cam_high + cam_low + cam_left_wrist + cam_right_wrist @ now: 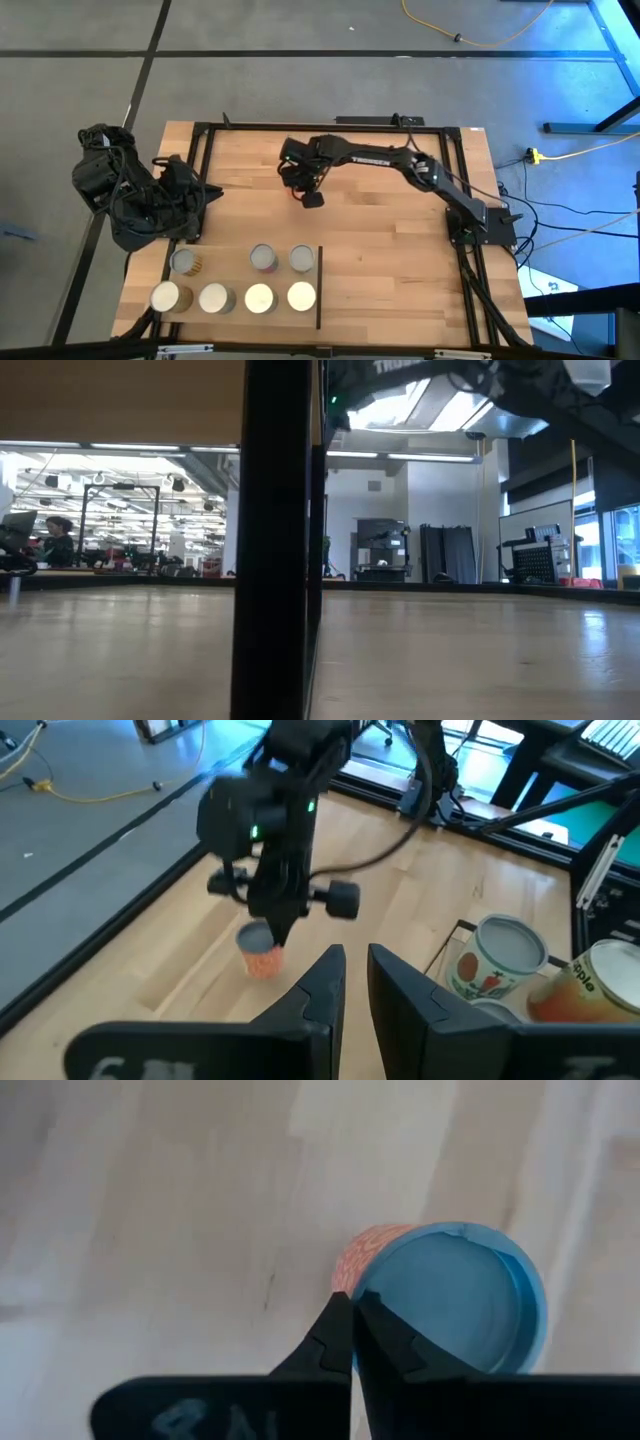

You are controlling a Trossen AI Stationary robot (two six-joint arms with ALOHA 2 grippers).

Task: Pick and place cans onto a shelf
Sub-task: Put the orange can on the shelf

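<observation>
A small can with an orange label (262, 952) stands upright on the tabletop mid-table, under my right gripper (305, 190). Its round top shows in the right wrist view (450, 1300). My right gripper (350, 1302) is shut at its rim. Several other cans (259, 298) stand upright in two rows on the light-wood shelf panel (235, 275), near the front left. A thin black bar (319, 288) runs along the shelf's right edge. Three of these cans (505, 960) show in the left wrist view, one only in part. My left gripper (356, 975) waits at the table's left, empty, with a narrow gap between its fingers. My right gripper pinches the can's top rim (345, 1285) between its two fingers, one over the lid and one over the orange side. The fingers come from above, pointing down. The can stays upright below them. Whether its base is on the table, I cannot tell.
A black metal frame (205, 160) borders the tabletop on the left, far and right sides. In the low view a black upright bar (275, 540) fills the middle and hides the cans. Bare wood lies right of the shelf's bar (400, 290).
</observation>
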